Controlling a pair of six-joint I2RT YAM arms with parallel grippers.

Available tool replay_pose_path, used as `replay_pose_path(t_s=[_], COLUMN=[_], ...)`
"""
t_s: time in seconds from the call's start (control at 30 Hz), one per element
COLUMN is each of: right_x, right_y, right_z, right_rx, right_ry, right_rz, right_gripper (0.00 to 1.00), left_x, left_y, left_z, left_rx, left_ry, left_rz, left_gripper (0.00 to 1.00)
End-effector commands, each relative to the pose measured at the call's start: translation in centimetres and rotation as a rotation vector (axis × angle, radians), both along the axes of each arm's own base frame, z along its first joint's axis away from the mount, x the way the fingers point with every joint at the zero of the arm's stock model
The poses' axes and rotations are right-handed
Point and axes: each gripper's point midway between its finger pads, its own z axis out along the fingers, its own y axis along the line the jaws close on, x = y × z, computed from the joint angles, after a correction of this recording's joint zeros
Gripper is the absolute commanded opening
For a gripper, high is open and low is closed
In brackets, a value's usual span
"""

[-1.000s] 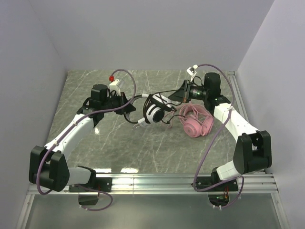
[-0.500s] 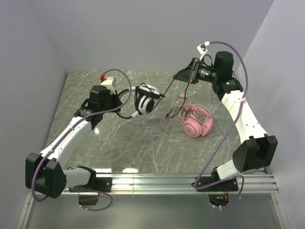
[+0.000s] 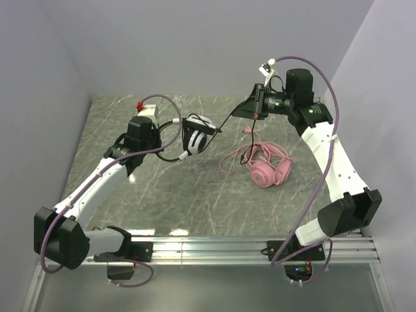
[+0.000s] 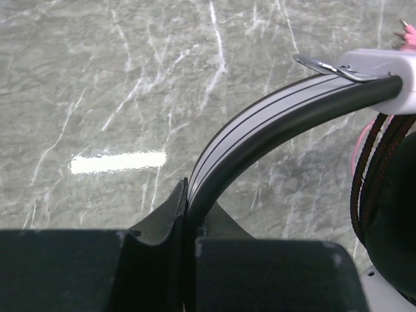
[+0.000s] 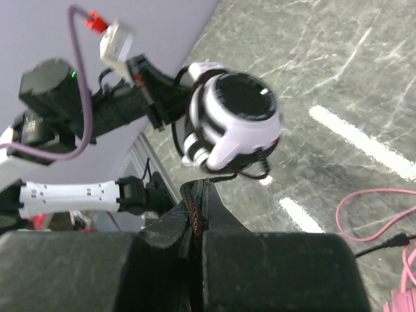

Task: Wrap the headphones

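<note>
Bright overhead light, glare on table (image 4: 65, 97)

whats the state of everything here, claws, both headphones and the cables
left claw: shut on the headband
right claw: shut on the black cable
black-and-white headphones: held off the table by the headband
black cable: stretched straight from the headset to the right claw
pink headphones: lying on the table, not held
pink cable: loose on the table, unwrapped
</note>
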Motion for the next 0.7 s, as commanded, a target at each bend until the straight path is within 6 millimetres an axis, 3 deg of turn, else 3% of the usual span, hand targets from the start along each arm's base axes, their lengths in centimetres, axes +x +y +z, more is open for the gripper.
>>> replay_pose_path(t_s=[0.0, 0.2, 0.23, 0.43, 0.67], right_x=[-3.2, -6.7, -7.1, -7.0, -7.6], right_y=[0.4, 1.9, 2.2, 3.6, 5.4], right_z=[5.4, 5.9, 6.9, 8.1, 8.3], right_rx=[-0.005, -0.017, -0.021, -0.052, -0.089], right_ry=[-0.196, -0.217, -0.257, -0.244, -0.261], right_rz=[0.043, 0.158, 0.179, 0.235, 0.324], right_gripper=[0.01, 0.01, 0.01, 0.01, 0.02], left_x=[1.7, 2.1, 2.2, 1.8, 2.0], left_y=[0.9, 1.2, 0.9, 1.0, 0.4], left_z=[2.8, 1.5, 1.6, 2.5, 2.0], left_rx=[-0.004, 0.004, 0.0, 0.028, 0.079], left_ry=[-0.054, 0.004, -0.003, -0.055, -0.033], left_rz=[0.1, 0.155, 0.145, 0.156, 0.142], left_gripper=[0.0, 0.0, 0.0, 0.0, 0.0])
